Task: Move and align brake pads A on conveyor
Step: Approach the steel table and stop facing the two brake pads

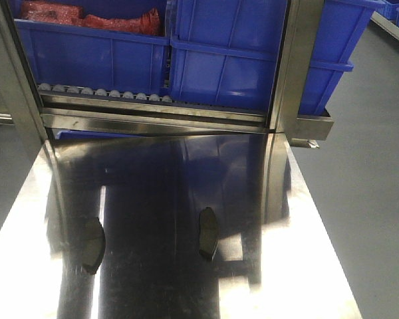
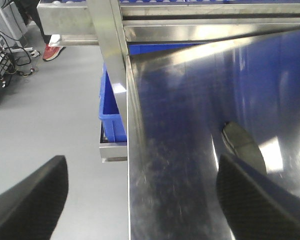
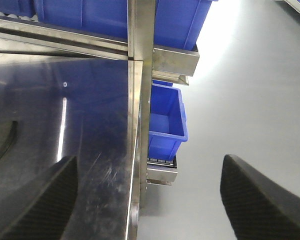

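Holding left gripper and right gripper spread, empty; leaving two brake pads lying just ahead on surface, apparently none moved yet.

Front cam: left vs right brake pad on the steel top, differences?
Left brake pad lies left of centre on the tabletop; right brake pad lies right of centre. Left brake pad sits slightly nearer the camera than right brake pad. Left brake pad looks more bowed; right brake pad straighter. Shared: dark, flat on steel.

Fingers spread wide, a brake pad lies on the steel tabletop.
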Robot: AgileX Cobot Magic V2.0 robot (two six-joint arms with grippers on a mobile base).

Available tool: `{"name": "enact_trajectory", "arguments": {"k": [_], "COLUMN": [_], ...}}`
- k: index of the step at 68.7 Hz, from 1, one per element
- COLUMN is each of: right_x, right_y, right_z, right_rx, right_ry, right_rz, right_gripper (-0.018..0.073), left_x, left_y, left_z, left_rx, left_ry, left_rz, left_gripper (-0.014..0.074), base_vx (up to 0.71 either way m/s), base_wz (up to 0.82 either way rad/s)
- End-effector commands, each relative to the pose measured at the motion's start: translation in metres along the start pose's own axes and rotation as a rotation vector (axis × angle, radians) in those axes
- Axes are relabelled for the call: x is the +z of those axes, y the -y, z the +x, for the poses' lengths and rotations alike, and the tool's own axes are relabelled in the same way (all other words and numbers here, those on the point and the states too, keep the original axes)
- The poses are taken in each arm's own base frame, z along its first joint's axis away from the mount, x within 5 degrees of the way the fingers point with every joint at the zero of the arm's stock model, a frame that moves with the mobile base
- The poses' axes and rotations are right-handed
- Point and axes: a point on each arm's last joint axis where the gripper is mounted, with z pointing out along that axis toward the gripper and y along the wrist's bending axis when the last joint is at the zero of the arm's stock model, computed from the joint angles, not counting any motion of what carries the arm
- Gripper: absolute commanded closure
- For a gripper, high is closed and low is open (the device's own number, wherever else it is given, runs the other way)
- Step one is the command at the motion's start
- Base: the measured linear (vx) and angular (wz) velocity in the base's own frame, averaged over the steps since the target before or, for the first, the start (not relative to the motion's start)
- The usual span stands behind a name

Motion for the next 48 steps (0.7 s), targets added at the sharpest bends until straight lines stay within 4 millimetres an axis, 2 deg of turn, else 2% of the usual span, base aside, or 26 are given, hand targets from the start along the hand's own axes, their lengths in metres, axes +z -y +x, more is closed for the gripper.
{"name": "enact_trajectory", "arguments": {"k": [1, 48], "right_x": [-0.0036, -0.0036], "right_y": [0.0022, 0.0022], "right_z": [-0.0145, -0.0145], "right_rx": [-0.005, -0.005], "right_ry": [0.090, 0.090], "right_rz": [0.022, 0.022], "right_gripper": [-0.0009, -0.0009], "left_x": [-0.0038, -0.0038], "left_y": [-0.0007, -0.0007], "left_z": [-0.0131, -0.0131], "left_rx": [-0.006, -0.006], "left_ry": [0.089, 0.089], "left_rz": [0.000, 0.000], "left_gripper": [0.0010, 0.0010], "base_vx": [0.16, 0.07], "base_wz": [-0.03, 0.03]}}
